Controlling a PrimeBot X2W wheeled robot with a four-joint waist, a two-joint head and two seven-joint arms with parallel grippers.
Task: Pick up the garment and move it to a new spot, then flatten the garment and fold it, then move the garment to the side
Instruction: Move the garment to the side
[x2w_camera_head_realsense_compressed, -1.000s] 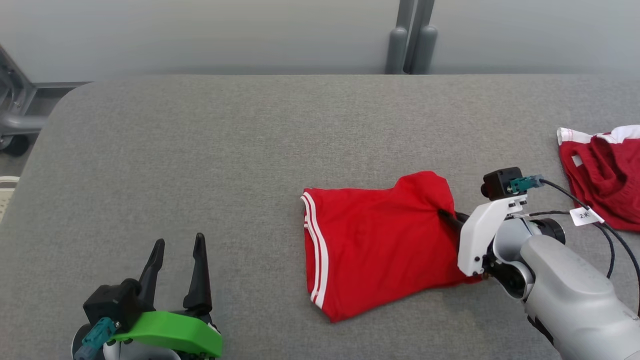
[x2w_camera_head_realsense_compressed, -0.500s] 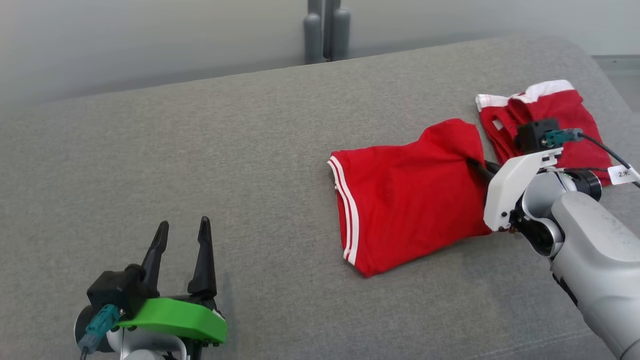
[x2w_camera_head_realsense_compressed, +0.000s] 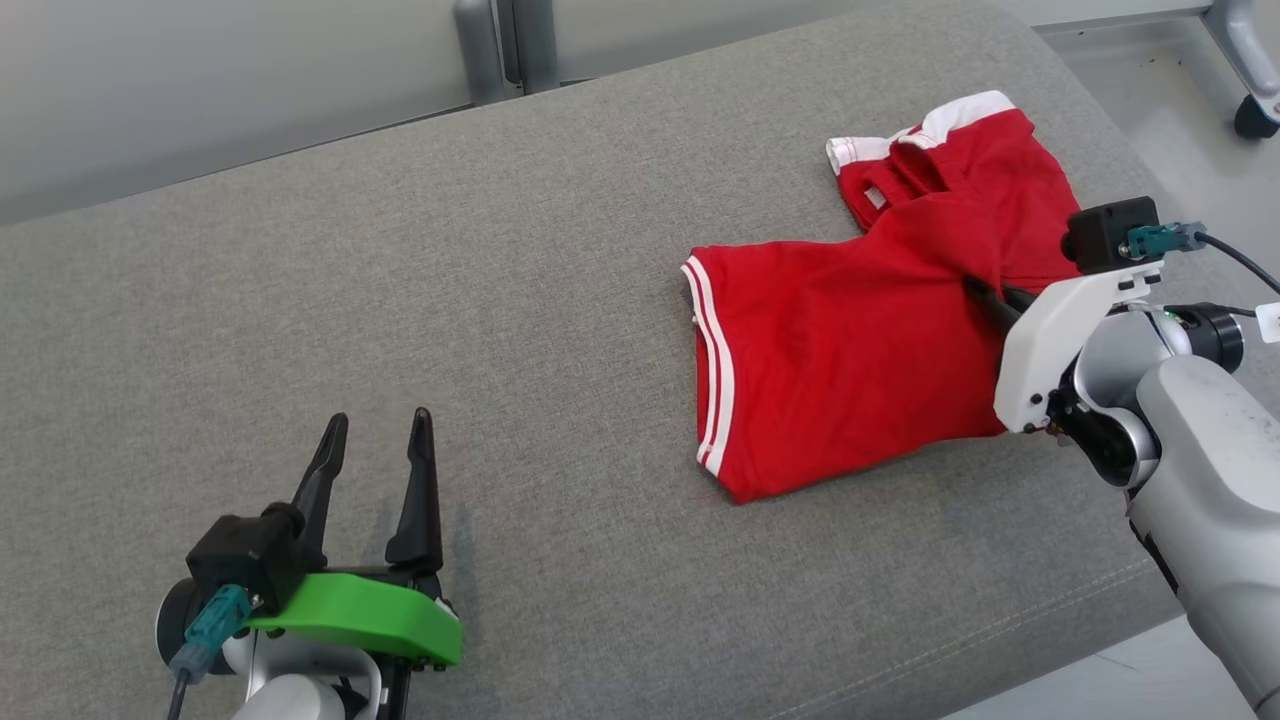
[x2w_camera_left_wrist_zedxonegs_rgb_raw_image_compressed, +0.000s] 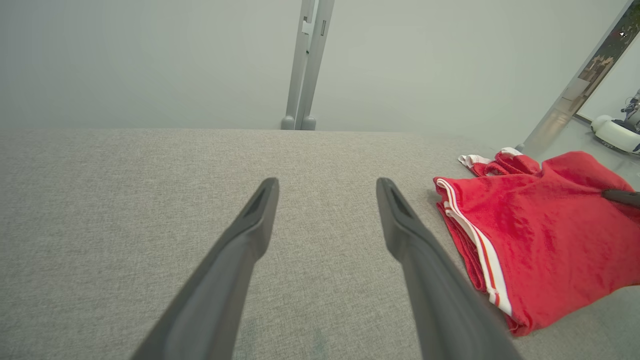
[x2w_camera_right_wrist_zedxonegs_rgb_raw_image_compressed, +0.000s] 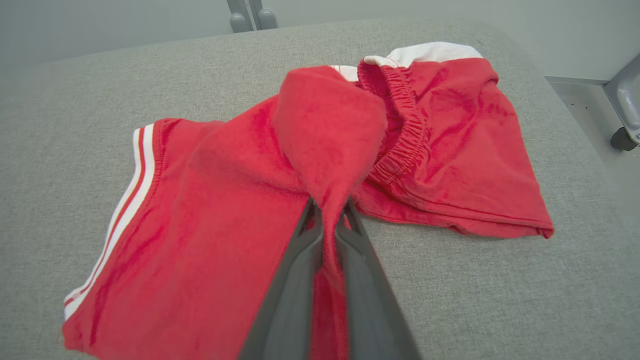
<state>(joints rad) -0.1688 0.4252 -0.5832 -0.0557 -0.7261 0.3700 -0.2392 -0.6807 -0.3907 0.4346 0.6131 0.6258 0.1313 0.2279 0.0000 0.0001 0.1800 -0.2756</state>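
Right wrist view: right hand (x2w_camera_right_wrist_zedxonegs_rgb_raw_image_compressed: 327, 207) clenched on a raised fold of the red garment (x2w_camera_head_realsense_compressed: 840, 370), against a second red garment (x2w_camera_head_realsense_compressed: 960, 150) by the desk (x2w_camera_head_realsense_compressed: 400, 250) right edge. Head view: left hand (x2w_camera_head_realsense_compressed: 378, 435) released, over bare desk surface at left

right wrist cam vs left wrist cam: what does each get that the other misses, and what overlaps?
Right wrist: the right gripper shut on a raised fold of the striped red garment, the elastic waistband of the other red garment, a caster wheel. Left wrist: the left gripper open over the grey cushion, a white object far right. Both: both garments, the cushion, the grey post.
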